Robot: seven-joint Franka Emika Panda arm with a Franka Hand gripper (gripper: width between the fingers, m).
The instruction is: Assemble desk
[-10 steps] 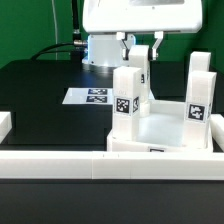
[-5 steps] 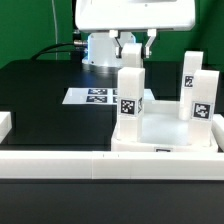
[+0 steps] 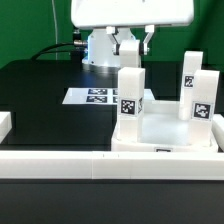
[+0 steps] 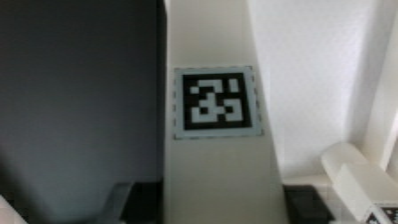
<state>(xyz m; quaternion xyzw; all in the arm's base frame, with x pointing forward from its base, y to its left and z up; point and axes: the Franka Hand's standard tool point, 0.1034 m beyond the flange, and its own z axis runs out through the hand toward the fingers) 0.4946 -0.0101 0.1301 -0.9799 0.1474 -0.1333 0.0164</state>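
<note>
Desk top (image 3: 165, 135) upside down on the black tabletop (image 3: 40, 90), toward the exterior view's right, just behind the long white rail (image 3: 100, 163) across the front. Three legs standing upright in its corner sockets, a fourth held in the tool: front leg (image 3: 128, 105) nearest the camera, tag facing forward; second leg (image 3: 199, 110) at the exterior view's right; third leg (image 3: 191, 68) behind that one; fourth leg (image 3: 134, 62) at the back, partly hidden behind the front one. Tool (image 3: 133, 42) closed on the back leg, fingers (image 3: 148, 42) to either side of its upper end. Marker board (image 3: 95, 96) flat on the tabletop, left of the desk.
</note>
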